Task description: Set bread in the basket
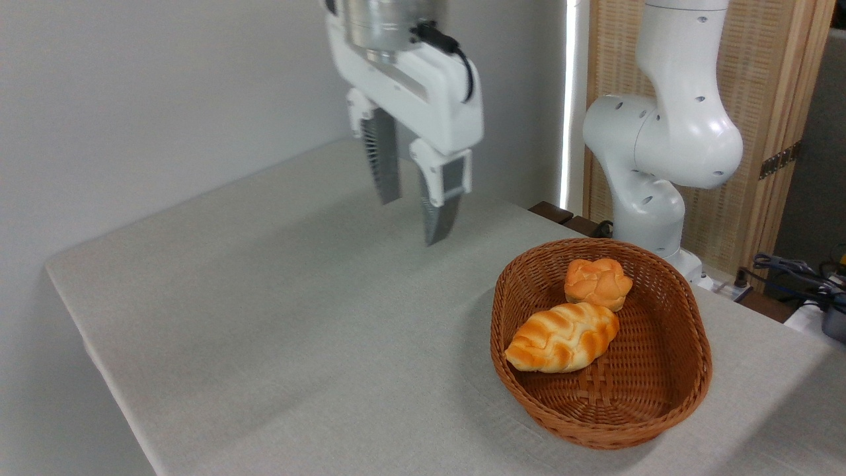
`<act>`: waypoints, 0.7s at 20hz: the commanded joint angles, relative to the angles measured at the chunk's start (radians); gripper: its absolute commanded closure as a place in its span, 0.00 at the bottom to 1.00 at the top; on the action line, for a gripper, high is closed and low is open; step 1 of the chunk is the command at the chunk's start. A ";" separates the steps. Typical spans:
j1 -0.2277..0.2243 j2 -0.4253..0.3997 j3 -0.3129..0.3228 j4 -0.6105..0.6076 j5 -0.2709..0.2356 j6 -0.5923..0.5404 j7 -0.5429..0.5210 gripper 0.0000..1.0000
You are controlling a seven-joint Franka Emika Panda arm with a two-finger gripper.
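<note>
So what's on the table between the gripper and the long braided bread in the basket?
Nothing but bare tablecloth and the basket wall. The gripper hangs empty, fingers apart, up left of the bread, as the fixed camera shows.

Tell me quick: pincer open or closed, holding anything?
Pincer: open and holding nothing, raised above the table. The bread lies in the basket.

Bright, even light; soft shadows; slightly blurred end effector (416, 215).
</note>
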 commanded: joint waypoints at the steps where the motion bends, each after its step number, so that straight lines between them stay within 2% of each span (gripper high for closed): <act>1: 0.005 0.089 -0.046 0.099 -0.005 0.034 -0.117 0.00; 3: 0.008 0.089 -0.072 0.098 0.010 0.069 -0.159 0.00; 9: 0.010 0.100 -0.095 0.100 0.015 0.074 -0.183 0.00; 12: 0.011 0.108 -0.123 0.101 0.097 0.071 -0.183 0.00; 14: 0.011 0.108 -0.126 0.103 0.101 0.068 -0.183 0.00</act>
